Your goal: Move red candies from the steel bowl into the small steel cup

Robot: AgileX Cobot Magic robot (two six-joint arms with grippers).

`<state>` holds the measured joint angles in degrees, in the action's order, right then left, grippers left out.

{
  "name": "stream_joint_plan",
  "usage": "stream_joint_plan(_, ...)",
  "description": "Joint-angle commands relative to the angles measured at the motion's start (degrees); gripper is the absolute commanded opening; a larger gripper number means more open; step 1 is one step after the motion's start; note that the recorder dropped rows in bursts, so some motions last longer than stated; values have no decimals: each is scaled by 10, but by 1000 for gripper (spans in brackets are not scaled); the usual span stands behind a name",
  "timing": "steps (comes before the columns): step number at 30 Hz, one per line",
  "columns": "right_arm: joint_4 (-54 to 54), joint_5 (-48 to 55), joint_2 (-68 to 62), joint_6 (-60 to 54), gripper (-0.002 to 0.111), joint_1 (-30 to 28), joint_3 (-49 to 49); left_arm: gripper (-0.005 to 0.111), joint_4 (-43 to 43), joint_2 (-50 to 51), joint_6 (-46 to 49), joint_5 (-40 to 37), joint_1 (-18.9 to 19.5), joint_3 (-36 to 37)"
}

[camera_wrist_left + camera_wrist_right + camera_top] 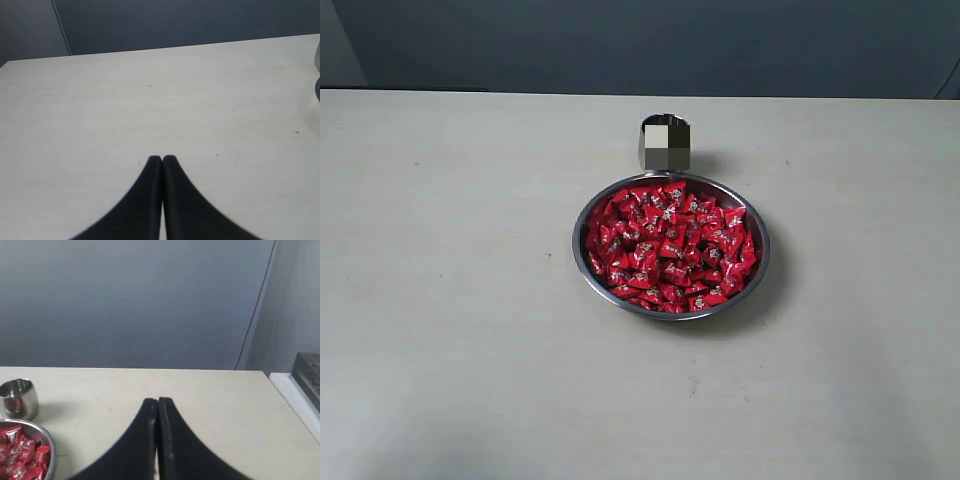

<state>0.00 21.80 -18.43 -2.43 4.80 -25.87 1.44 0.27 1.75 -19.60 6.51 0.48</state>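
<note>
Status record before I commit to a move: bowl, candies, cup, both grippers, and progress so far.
steel bowl: on the table, mid-scene in the exterior view
red candies: heaped across the whole bowl
small steel cup: upright, just beyond the bowl's far rim; contact with the bowl cannot be told; inside not visible
left gripper: shut, empty, over bare table
right gripper: shut, empty, away from bowl and cup
progress: no candy seen outside the bowl
</note>
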Motion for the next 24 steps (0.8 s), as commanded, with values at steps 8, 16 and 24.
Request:
stream_joint_plan(8,-6,-9,-153,-1,-1,-1,-120,0,1,-3,-1,3,-3,-5)
stream_joint_plan(16,30,-42,-154,-1,-1,-1,-120,0,1,-3,-1,3,-3,-5)
stream_joint_plan(24,133,-21,-178,-9,-1,-1,-120,0,1,-3,-1,3,-3,-5)
